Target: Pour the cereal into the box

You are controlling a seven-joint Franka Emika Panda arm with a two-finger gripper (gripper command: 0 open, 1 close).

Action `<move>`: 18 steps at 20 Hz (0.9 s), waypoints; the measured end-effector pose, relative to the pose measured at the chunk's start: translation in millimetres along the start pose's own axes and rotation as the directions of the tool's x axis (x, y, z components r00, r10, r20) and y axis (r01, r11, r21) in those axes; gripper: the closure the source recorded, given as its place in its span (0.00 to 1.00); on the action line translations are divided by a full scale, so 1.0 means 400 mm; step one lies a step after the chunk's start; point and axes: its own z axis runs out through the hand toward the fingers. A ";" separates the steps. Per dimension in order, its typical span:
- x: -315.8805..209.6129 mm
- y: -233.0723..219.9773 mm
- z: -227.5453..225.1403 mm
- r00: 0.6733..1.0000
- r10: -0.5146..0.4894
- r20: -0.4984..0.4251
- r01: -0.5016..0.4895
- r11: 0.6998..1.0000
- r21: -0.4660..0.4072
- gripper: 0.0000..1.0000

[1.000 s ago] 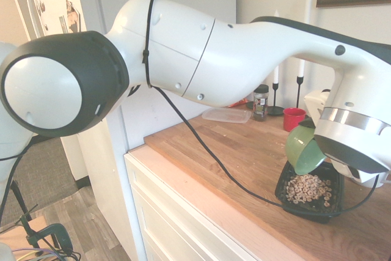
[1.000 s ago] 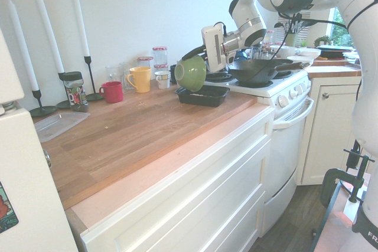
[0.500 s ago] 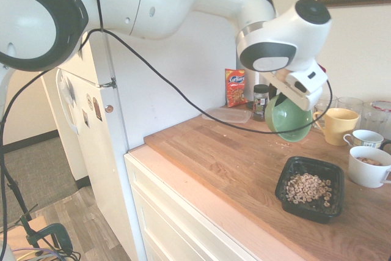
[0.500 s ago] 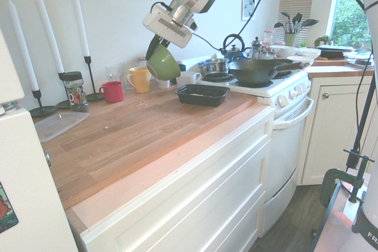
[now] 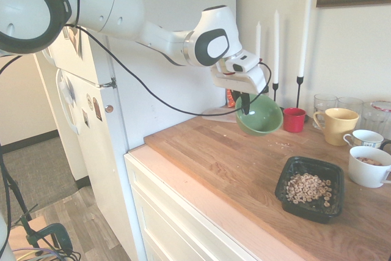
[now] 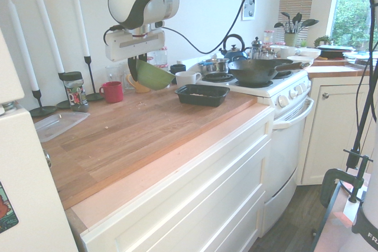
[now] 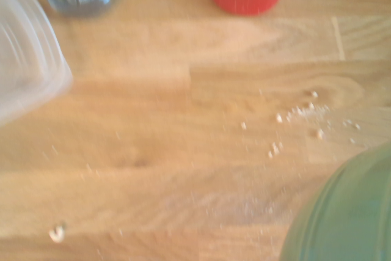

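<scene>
Above the wood counter, gripper pinches green bowl by its rim, bowl tilted, well apart from box. Cereal sits inside black box. Red mug behind bowl; white mug just beside box. Crumbs on counter.

First exterior view: set above the worktop, looking down along it; box at 4 o'clock, fridge at 9 o'clock. Second exterior view: faces from the fridge end towards the stove, the latter at 2 o'clock, box near 1 o'clock. Wrist view: closest, aimed down at the wood, blurred; green bowl cropped by the frame. Both exterior views share worktop, box, bowl and red cup; wrist view shares the cup and bowl with each
</scene>
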 end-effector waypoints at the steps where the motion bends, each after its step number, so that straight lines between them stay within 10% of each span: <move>1: -0.033 -0.021 0.005 1.000 -0.016 -0.024 0.015 1.000 -0.023 1.00; 18: -0.358 -0.171 0.259 0.965 -0.201 -0.170 0.155 0.956 -0.249 1.00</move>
